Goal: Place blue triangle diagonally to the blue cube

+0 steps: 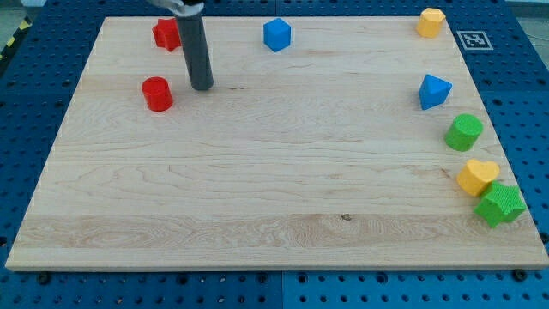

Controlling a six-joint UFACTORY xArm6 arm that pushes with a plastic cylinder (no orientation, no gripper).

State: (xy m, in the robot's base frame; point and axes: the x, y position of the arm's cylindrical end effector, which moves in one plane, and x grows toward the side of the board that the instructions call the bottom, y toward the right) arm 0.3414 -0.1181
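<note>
My tip [202, 87], a bare rod tool grasping nothing, rests just right of the red cylinder [157, 93]. The blue triangle [434, 91] sits near the counter [257, 189] right edge, well apart from the blue cube [277, 34]. Best probably to circle right of the triangle, then push it left.

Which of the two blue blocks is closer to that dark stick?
The blue cube at the view's top is closer to my tip. The blue triangle sits far off by the view's right edge, beside the green cylinder.
</note>
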